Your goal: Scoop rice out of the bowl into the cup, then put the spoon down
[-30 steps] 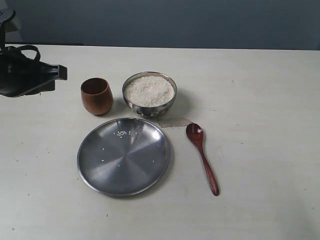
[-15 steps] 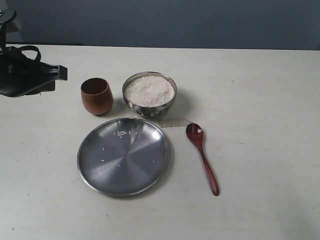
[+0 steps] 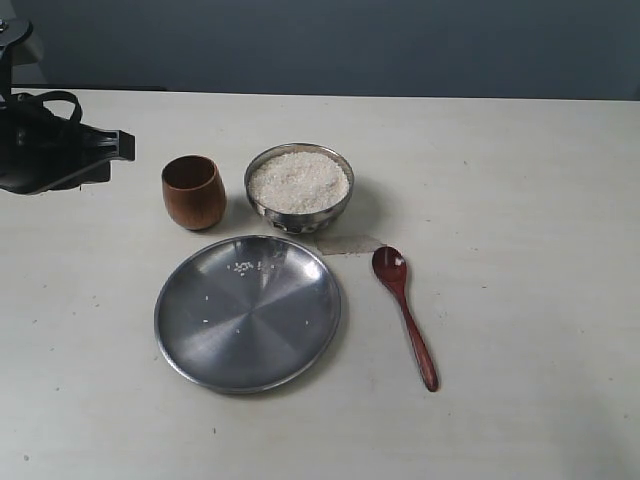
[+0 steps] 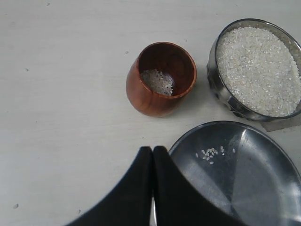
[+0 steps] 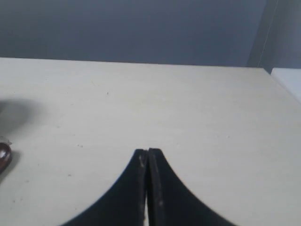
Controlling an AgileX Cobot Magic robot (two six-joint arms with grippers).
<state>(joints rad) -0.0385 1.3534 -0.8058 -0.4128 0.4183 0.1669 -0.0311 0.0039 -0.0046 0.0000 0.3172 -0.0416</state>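
Observation:
The steel bowl (image 3: pixel 299 188) is heaped with white rice (image 3: pixel 299 180) and stands right of the brown wooden cup (image 3: pixel 193 192). In the left wrist view the cup (image 4: pixel 161 78) holds a small patch of rice (image 4: pixel 158 81) at its bottom, beside the bowl (image 4: pixel 256 68). The reddish-brown spoon (image 3: pixel 405 312) lies flat on the table, right of the plate, and its tip (image 5: pixel 3 157) shows at the edge of the right wrist view. My left gripper (image 3: pixel 122 146) hovers shut and empty left of the cup. My right gripper (image 5: pixel 147 151) is shut on nothing and is outside the exterior view.
A large flat steel plate (image 3: pixel 247 312) with a few loose grains lies in front of the cup and bowl. A scrap of clear tape (image 3: pixel 350 244) sits by the bowl's base. The pale table (image 3: pixel 520 200) stretches right towards a dark back wall.

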